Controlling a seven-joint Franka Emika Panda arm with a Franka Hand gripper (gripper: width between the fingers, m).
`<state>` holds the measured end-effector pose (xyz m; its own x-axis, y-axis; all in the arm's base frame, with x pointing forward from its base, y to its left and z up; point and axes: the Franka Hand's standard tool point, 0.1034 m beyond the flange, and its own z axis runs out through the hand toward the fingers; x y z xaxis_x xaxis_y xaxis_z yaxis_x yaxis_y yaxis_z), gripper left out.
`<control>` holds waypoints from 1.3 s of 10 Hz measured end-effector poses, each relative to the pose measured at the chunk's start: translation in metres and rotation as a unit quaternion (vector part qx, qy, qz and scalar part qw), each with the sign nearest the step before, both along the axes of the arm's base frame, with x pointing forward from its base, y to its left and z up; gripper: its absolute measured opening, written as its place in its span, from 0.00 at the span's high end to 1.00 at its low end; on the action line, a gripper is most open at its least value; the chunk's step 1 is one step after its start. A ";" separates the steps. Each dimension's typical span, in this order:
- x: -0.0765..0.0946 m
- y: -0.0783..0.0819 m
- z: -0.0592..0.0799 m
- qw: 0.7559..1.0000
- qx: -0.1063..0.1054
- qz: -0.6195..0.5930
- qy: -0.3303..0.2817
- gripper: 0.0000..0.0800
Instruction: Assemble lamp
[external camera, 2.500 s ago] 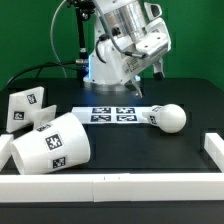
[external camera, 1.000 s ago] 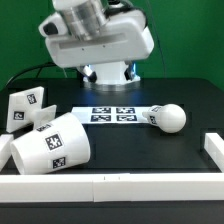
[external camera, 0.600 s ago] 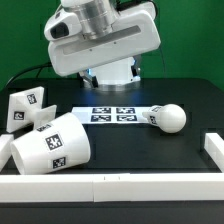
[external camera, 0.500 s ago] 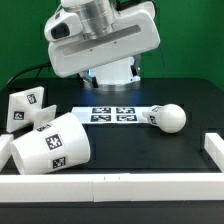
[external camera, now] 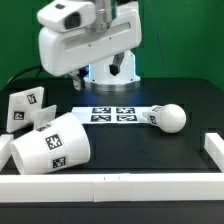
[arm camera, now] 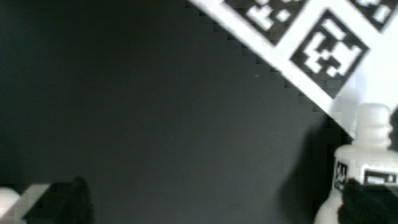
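The lamp's three white parts lie on the black table. The wedge-like base (external camera: 25, 108) is at the exterior view's left. The large shade (external camera: 52, 146) lies on its side in front of it. The round-headed bulb (external camera: 168, 117) lies at the right, and its ribbed neck also shows in the wrist view (arm camera: 352, 158). My gripper (external camera: 97, 76) hangs above the table in front of the marker board, open and empty. In the wrist view the gripper (arm camera: 217, 205) shows two dark fingers far apart with bare table between them.
The marker board (external camera: 113, 113) lies flat mid-table and also shows in the wrist view (arm camera: 302, 35). A white rail (external camera: 110, 186) runs along the front, and another (external camera: 212, 150) stands at the exterior view's right. The arm's base is behind.
The gripper's hand has swung slightly up and toward the exterior view's left. The lamp parts have not moved.
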<state>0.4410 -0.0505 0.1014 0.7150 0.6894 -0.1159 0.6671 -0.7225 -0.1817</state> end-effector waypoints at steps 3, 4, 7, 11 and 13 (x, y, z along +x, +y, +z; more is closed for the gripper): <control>-0.001 -0.004 -0.002 1.000 0.009 0.014 0.001 0.13; -0.002 -0.005 -0.002 1.000 0.009 0.014 0.002 0.13; 0.014 -0.040 -0.002 0.997 -0.041 0.053 -0.047 0.13; 0.005 -0.083 -0.008 0.993 -0.048 0.037 -0.106 0.13; 0.004 -0.081 -0.010 0.993 -0.047 0.039 -0.104 0.13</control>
<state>0.4450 -0.1316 0.0919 0.6751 0.7368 -0.0370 0.7377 -0.6744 0.0318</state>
